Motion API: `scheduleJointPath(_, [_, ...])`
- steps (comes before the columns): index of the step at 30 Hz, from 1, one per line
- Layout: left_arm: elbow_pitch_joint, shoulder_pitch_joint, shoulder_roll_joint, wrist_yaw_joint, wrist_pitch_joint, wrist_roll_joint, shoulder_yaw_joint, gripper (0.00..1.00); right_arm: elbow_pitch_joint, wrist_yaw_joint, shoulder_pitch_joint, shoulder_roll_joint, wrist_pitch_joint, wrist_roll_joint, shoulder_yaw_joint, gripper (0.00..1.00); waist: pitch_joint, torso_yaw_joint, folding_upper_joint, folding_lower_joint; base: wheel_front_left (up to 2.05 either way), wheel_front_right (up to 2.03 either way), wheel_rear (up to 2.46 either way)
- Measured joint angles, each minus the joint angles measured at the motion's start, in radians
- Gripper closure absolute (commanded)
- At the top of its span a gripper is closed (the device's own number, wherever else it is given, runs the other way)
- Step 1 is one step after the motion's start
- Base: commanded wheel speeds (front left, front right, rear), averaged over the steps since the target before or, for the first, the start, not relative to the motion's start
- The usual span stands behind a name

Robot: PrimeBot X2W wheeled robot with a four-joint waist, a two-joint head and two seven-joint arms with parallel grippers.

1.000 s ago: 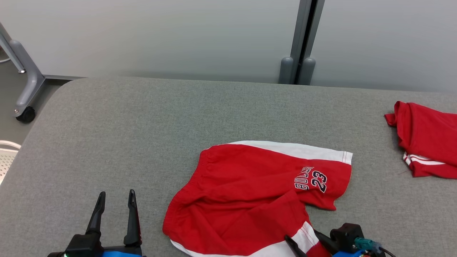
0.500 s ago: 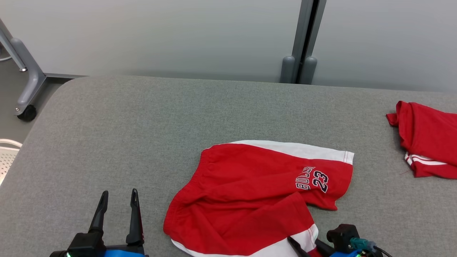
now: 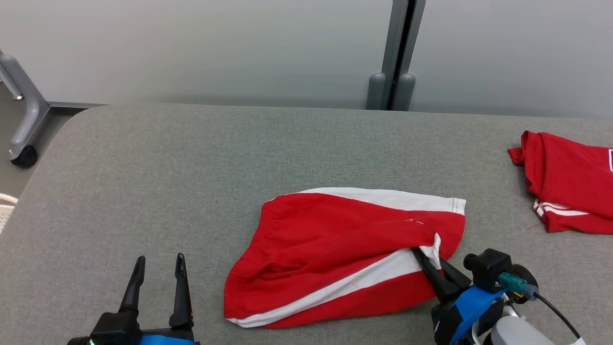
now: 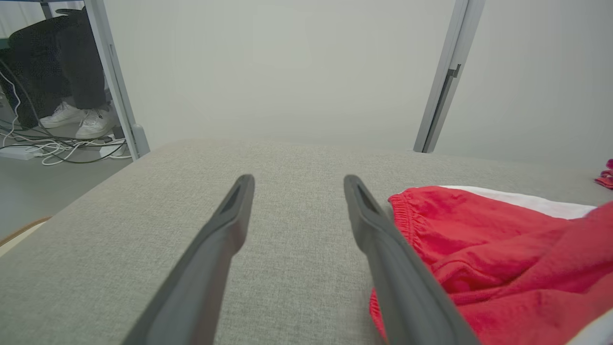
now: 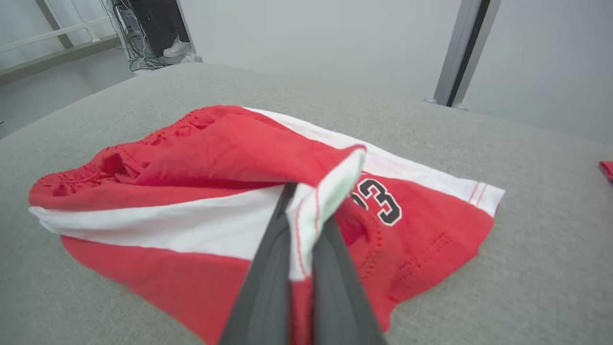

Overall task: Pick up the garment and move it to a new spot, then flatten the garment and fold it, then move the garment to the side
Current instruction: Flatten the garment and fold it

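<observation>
The garment [image 3: 335, 239] is a pair of red shorts with white side stripes, lying on the grey table [image 3: 191, 158] right of centre. My right gripper [image 3: 426, 255] is shut on the white-trimmed hem of one leg and holds it raised over the other leg. In the right wrist view the hem drapes over my right gripper [image 5: 306, 206], and a "23" print on the garment [image 5: 215, 153] shows beneath it. My left gripper [image 3: 159, 258] stands open above bare table left of the shorts. In the left wrist view my left gripper [image 4: 299, 179] is beside the waistband of the garment [image 4: 479, 249].
A second red piece of clothing [image 3: 570, 191] lies at the table's right edge. A grey partition with a post [image 3: 392, 52] runs behind the table. A wheeled frame leg [image 3: 21, 129] stands off the left corner. A person's feet [image 4: 76, 120] show on the floor beyond.
My right gripper has shut on the near leg's hem and carried it up and away from me, folding that leg over the printed one. The left gripper has stayed put. The camera shifted slightly.
</observation>
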State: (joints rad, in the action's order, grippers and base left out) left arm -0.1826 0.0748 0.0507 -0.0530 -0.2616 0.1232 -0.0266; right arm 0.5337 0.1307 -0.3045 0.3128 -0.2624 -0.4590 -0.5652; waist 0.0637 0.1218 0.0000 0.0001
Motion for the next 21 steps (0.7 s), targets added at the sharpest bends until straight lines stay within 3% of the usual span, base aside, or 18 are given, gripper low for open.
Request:
scheduleJointPath(11, [-0.009, 0.011, 0.0, 0.004, 0.0, 0.015, -0.016, 0.0, -0.183, 0.0, 0.193, 0.019, 0.0, 0.101, 0.011, 1.0, -0.029, -0.03, 0.0, -0.0001, 0.0, 0.0, 0.0])
scheduleJointPath(17, [-0.012, 0.021, 0.0, 0.004, 0.0, 0.018, -0.021, 0.0, -0.212, 0.0, 0.315, 0.019, 0.0, 0.111, 0.019, 1.0, -0.041, -0.044, 0.0, -0.0001, 0.0, 0.0, 0.0])
scheduleJointPath(18, [-0.013, 0.021, 0.0, 0.004, 0.0, 0.018, -0.021, 0.0, -0.212, 0.0, 0.33, 0.013, 0.0, 0.111, 0.023, 0.8, -0.042, -0.045, 0.0, -0.0001, 0.0, 0.0, 0.0])
scheduleJointPath(20, [-0.013, 0.022, 0.0, 0.004, 0.0, 0.018, -0.021, 0.0, -0.217, 0.0, 0.353, 0.003, 0.0, 0.115, 0.034, 0.11, -0.044, -0.05, 0.0, -0.0001, 0.0, 0.0, 0.0])
scheduleJointPath(21, [-0.013, 0.022, 0.0, 0.004, 0.0, 0.018, -0.021, 0.0, -0.217, 0.0, 0.353, 0.003, 0.0, 0.115, 0.034, 0.0, -0.044, -0.05, 0.0, -0.0001, 0.0, 0.0, 0.0])
